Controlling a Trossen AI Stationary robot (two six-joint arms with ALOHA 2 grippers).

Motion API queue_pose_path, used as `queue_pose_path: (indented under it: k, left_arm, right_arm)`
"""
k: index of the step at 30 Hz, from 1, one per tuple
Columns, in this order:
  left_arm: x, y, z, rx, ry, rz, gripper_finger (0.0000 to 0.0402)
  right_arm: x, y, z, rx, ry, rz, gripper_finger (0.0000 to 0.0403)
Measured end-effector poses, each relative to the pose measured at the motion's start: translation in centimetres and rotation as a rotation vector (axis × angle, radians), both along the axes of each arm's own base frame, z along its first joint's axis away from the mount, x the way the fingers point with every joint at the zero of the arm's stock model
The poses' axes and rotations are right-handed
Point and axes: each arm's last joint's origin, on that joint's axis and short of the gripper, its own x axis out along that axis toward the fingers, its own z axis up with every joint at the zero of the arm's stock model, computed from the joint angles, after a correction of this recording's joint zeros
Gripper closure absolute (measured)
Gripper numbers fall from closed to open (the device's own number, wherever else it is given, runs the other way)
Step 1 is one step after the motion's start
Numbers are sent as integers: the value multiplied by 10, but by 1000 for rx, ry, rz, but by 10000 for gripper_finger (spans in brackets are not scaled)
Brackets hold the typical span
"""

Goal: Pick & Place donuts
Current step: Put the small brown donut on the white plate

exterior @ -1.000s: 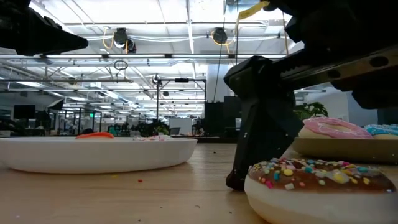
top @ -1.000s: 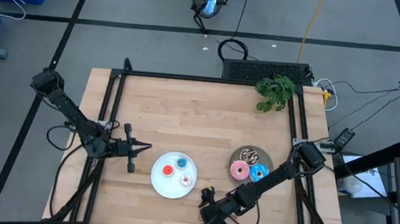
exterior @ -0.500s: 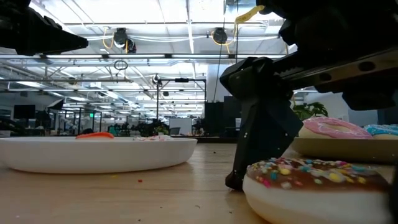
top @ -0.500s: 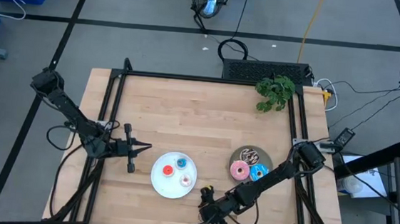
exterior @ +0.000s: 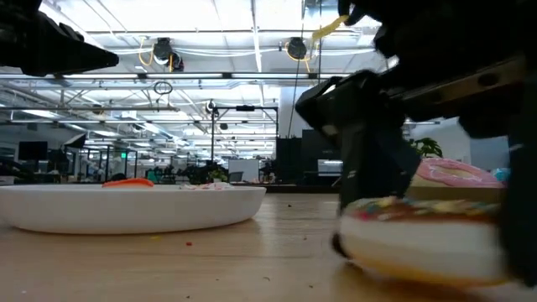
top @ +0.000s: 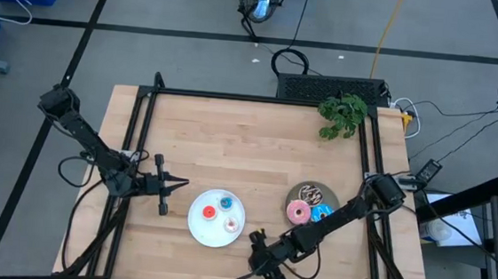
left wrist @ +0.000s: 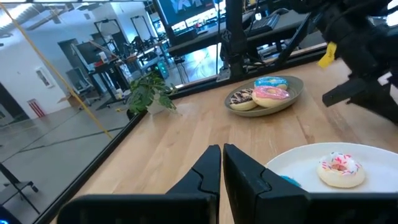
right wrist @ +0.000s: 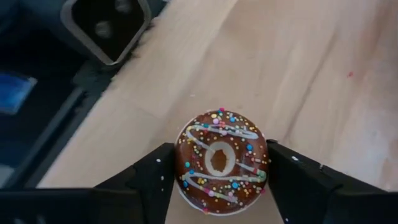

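A chocolate donut (right wrist: pixel 220 162) with coloured sprinkles lies near the table's front edge, between the fingers of my right gripper (top: pixel 256 258), which is closing on it. In the high view the gripper hides it. The white plate (top: pixel 199 227) carries red (top: pixel 208 212), blue (top: pixel 226 203) and white (top: pixel 232 222) mini donuts. The grey plate (top: pixel 326 197) carries a pink (top: pixel 297 213), a blue (top: pixel 320 215) and a brown donut (top: pixel 310 195). My left gripper (top: pixel 181 184) hovers shut and level, left of the white plate. My right gripper is closing on the chocolate donut at its outer rim (right wrist: pixel 180 163), one finger on each of two opposite sides. The fingers slant down at it from the table's right. The donut sits flat, sprinkled top up. Whether its underside (exterior: pixel 419 270) touches the table, I cannot tell.
A green plant (top: pixel 342 111) stands at the table's far right corner. A black frame rail (top: pixel 138 131) runs along the table's sides. Bare wood lies between the two plates and across the far half of the table.
The chocolate donut has shifted together with my right gripper's fingers. In the low view it is now blurred, smaller and a little higher than before.
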Motion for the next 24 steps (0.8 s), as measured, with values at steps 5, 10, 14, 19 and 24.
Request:
queue_pose_path:
  k: [5, 10, 14, 19, 24]
  left_arm:
    - [0, 0, 0, 0, 3, 0, 376]
    - [0, 0, 0, 0, 3, 0, 376]
    - [0, 0, 0, 0, 3, 0, 376]
    - [0, 0, -1, -2, 3, 0, 376]
    - [0, 0, -1, -24, 1, 2, 376]
  right_arm:
    - [-1, -1, 17, 5, -52, 16, 191]
    - [-2, -3, 32, 9, -92, 21, 197]
    - [-5, -5, 49, -16, -142, 6, 198]
    - [-11, -11, 83, -67, -263, -44, 199]
    - [-19, -25, 114, -63, -317, -188, 206]
